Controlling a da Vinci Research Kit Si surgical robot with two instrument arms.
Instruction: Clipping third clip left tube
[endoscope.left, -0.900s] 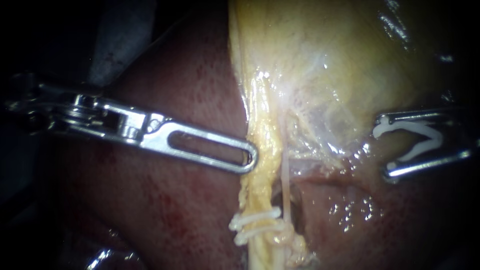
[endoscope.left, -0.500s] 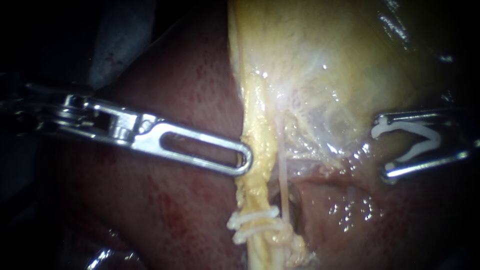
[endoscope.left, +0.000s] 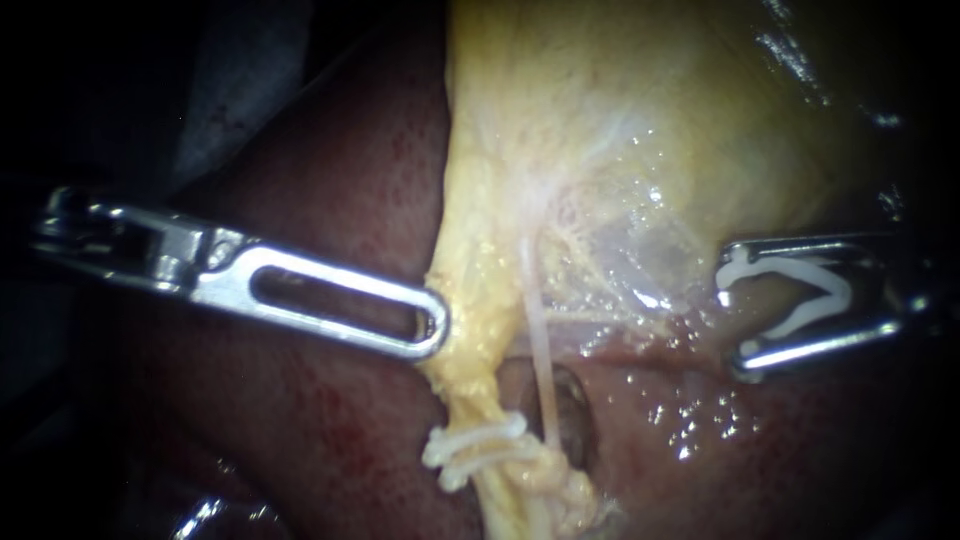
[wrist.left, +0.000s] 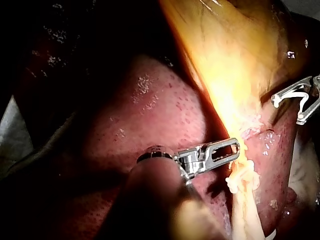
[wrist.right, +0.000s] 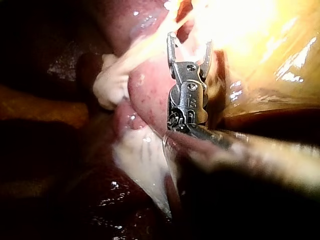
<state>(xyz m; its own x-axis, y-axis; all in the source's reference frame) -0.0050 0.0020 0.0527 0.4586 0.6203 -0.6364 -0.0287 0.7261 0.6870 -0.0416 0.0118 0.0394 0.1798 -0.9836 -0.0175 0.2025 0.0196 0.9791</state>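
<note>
In the endoscope view the left instrument (endoscope.left: 432, 325) comes in from 9 o'clock over the liver (endoscope.left: 330, 200). Its slotted jaws are clenched on the 9 o'clock edge of the left tube (endoscope.left: 470, 330), which bows toward them. The yellow tube runs from the gallbladder (endoscope.left: 620, 120) at 12 o'clock down to 6 o'clock, where two clips (endoscope.left: 478, 445) cross it side by side. A thin tube (endoscope.left: 538, 350) runs just beside it on the 3 o'clock side.

The right instrument (endoscope.left: 728, 305) enters from 3 o'clock. Its jaws stand wide, grasping a white clip (endoscope.left: 842, 288) that is spread open toward the tubes. It is well apart from the left tube and touches neither tube.

The left wrist view shows the left instrument (wrist.left: 235, 146) at the tube's edge, with the right instrument (wrist.left: 287, 111) beyond it.
</note>
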